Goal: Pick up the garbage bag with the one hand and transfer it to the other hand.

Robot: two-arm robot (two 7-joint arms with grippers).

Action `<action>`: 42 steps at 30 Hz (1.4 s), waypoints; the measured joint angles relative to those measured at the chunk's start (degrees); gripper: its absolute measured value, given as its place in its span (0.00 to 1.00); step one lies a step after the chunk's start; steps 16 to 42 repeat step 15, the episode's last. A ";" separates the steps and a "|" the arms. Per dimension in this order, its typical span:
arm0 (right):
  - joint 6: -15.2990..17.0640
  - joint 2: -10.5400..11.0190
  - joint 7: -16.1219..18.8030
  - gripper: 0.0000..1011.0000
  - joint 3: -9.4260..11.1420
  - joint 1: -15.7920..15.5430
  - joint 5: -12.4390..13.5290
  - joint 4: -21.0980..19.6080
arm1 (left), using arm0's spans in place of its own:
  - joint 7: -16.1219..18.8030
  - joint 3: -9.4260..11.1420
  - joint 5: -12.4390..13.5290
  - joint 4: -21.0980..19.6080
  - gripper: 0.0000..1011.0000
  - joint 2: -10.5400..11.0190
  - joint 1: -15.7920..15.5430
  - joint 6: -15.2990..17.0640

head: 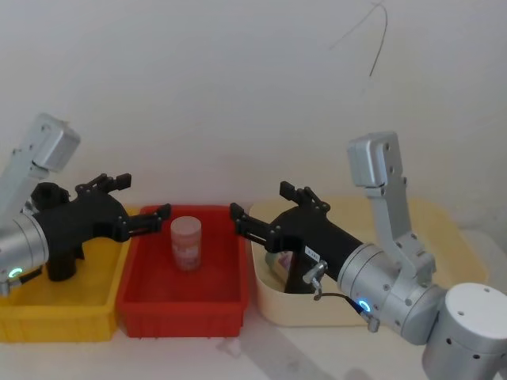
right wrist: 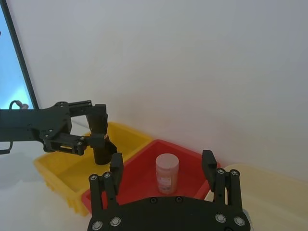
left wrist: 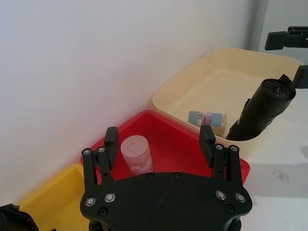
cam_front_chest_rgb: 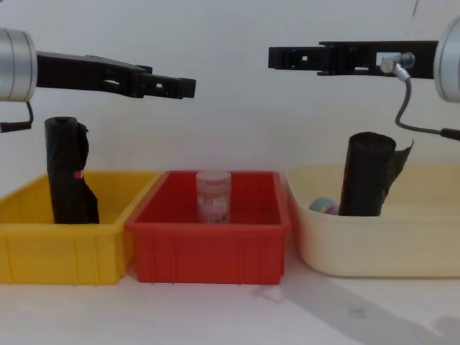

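Two end effectors hover above the red bin (cam_front_chest_rgb: 208, 233), both spread open and empty: left end effector (cam_front_chest_rgb: 180, 88), right end effector (cam_front_chest_rgb: 282, 57). Beside that bin, the garbage bag (cam_front_chest_rgb: 366, 175) stands upright in the cream tub (cam_front_chest_rgb: 374, 241).

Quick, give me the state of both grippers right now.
Left gripper: open, holding nothing, raised above the red bin.
Right gripper: open, holding nothing, raised above the right edge of the red bin.
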 joint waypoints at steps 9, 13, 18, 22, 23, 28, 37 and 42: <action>0.15 -0.12 -0.17 0.99 -0.05 -0.26 -0.07 -0.19 | -0.15 0.08 0.06 0.13 0.99 -0.09 -0.18 -0.04; 0.18 -0.15 -0.23 0.99 -0.06 -0.35 -0.09 -0.24 | -0.20 0.11 0.07 0.16 0.99 -0.10 -0.23 -0.06; 0.20 -0.16 -0.25 0.99 -0.06 -0.39 -0.09 -0.27 | -0.21 0.11 0.07 0.17 0.99 -0.11 -0.23 -0.07; 0.20 -0.16 -0.25 0.99 -0.06 -0.39 -0.09 -0.27 | -0.21 0.11 0.07 0.17 0.99 -0.11 -0.23 -0.07; 0.20 -0.16 -0.25 0.99 -0.06 -0.39 -0.09 -0.27 | -0.21 0.11 0.07 0.17 0.99 -0.11 -0.23 -0.07; 0.20 -0.16 -0.25 0.99 -0.06 -0.39 -0.09 -0.27 | -0.21 0.11 0.07 0.17 0.99 -0.11 -0.23 -0.07; 0.20 -0.16 -0.25 0.99 -0.06 -0.39 -0.09 -0.27 | -0.21 0.11 0.07 0.17 0.99 -0.11 -0.23 -0.07; 0.20 -0.16 -0.25 0.99 -0.06 -0.39 -0.09 -0.27 | -0.21 0.11 0.07 0.17 0.99 -0.11 -0.23 -0.07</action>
